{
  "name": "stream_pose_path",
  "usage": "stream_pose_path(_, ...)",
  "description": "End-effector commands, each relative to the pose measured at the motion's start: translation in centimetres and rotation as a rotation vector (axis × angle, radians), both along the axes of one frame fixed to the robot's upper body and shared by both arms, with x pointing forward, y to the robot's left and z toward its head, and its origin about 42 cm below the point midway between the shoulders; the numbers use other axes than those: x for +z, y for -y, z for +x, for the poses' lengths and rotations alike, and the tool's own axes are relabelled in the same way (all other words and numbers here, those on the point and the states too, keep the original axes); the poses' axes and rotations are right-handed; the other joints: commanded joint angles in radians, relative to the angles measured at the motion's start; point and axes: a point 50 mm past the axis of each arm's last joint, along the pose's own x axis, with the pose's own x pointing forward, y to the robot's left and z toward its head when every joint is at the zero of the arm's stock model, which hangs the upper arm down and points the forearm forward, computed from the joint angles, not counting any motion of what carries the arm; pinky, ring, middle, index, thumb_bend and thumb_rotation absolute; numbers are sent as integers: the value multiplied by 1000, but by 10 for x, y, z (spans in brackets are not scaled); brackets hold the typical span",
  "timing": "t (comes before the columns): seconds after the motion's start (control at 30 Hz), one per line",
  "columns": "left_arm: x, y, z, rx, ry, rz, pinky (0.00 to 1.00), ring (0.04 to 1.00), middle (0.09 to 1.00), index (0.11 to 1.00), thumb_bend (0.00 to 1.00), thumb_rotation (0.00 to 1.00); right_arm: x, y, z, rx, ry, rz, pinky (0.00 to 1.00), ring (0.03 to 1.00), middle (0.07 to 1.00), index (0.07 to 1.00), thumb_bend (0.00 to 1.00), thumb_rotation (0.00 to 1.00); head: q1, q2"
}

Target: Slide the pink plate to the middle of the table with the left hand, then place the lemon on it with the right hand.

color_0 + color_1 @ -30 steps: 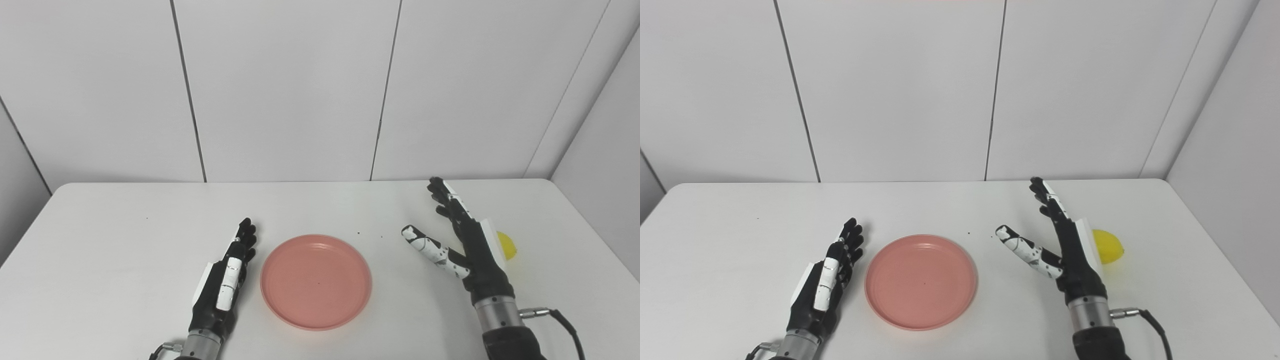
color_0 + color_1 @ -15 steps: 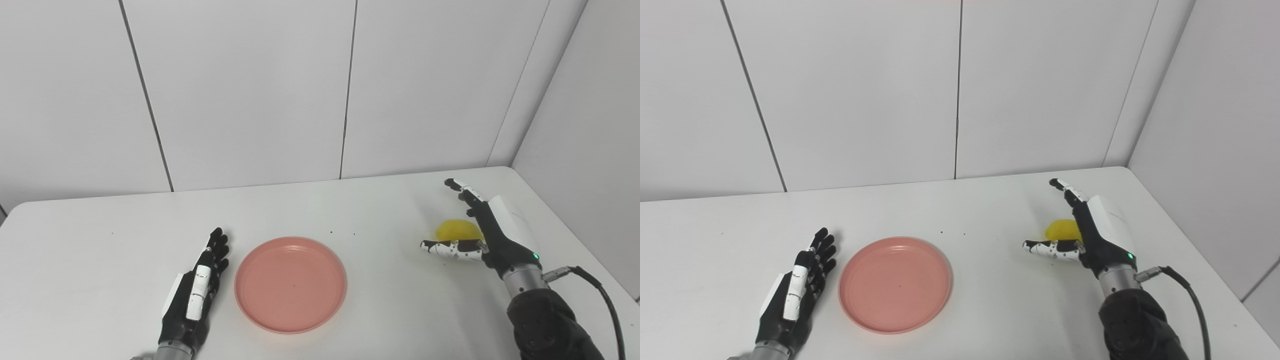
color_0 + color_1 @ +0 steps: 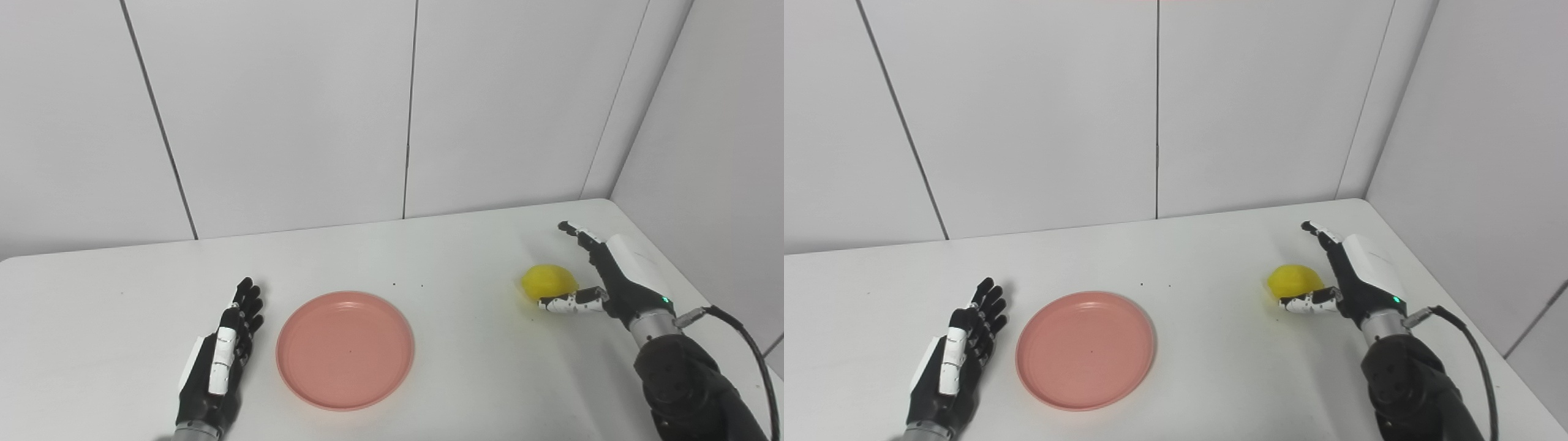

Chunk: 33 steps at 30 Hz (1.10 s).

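Note:
The round pink plate lies flat near the middle of the white table. My left hand rests just left of the plate with its fingers straight, holding nothing and apart from the rim. The yellow lemon sits on the table at the right. My right hand stands open right of the lemon, its palm facing the fruit. The thumb runs along the lemon's near side and the fingers reach past its far side. The hand has not closed on it.
The table meets white wall panels at the back and on the right. Its right edge lies close behind my right hand. A black cable hangs off my right wrist.
The camera has turned right, shifting the whole picture left. My right hand has gone around the lemon from its left side to its right and is still open there. The left hand and plate stay put.

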Motion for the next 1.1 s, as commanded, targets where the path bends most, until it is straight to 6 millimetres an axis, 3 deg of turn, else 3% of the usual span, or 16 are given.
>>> stream_pose_path(0.0,-13,-10,-6,7,-24,14,1000,1000,1000,1000,765,1000,22,8,7,-16,57,-79,737,856,883,875,888,195,-1,2)
stream_pose_path(0.37,-14,-10,-8,9,-25,16,1000,1000,1000,1000,762,1000,8,16,29,-10,-13,-85,718,841,876,872,898,213,1,4)
stream_pose_path(0.87,-15,-9,-10,11,-31,7,1000,1000,1000,1000,768,1000,-14,-2,47,36,-95,-42,712,818,862,847,867,178,0,6)
stream_pose_path(1.07,-13,-8,-11,9,-31,3,1000,1000,1000,1000,764,1000,-18,-8,50,66,-119,-19,636,758,815,818,852,134,-3,7)
